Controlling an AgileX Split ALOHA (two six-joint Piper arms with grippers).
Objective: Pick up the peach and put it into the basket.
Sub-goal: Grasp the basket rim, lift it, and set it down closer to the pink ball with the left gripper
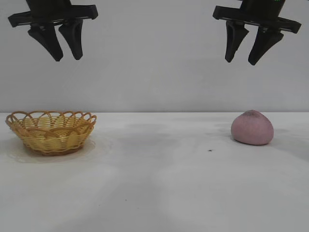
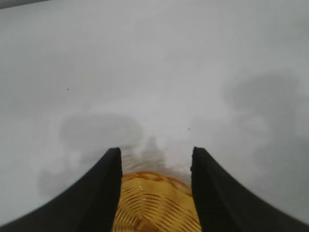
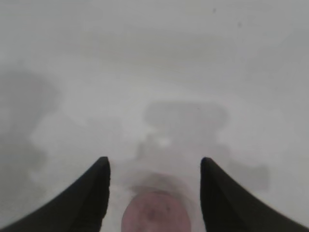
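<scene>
Right gripper (image 1: 246,60) hangs high, jaws parted and empty, tips angled downward, with the peach (image 1: 252,127) on the white table (image 1: 159,183) well below them. Left gripper (image 1: 67,58), also open and empty, hangs above the wicker basket (image 1: 51,131).

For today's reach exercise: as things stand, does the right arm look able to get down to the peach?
Probably yes. The right gripper hangs open, high above the peach, which sits alone on the table with nothing over or beside it. The basket stands far off under the left gripper.
</scene>
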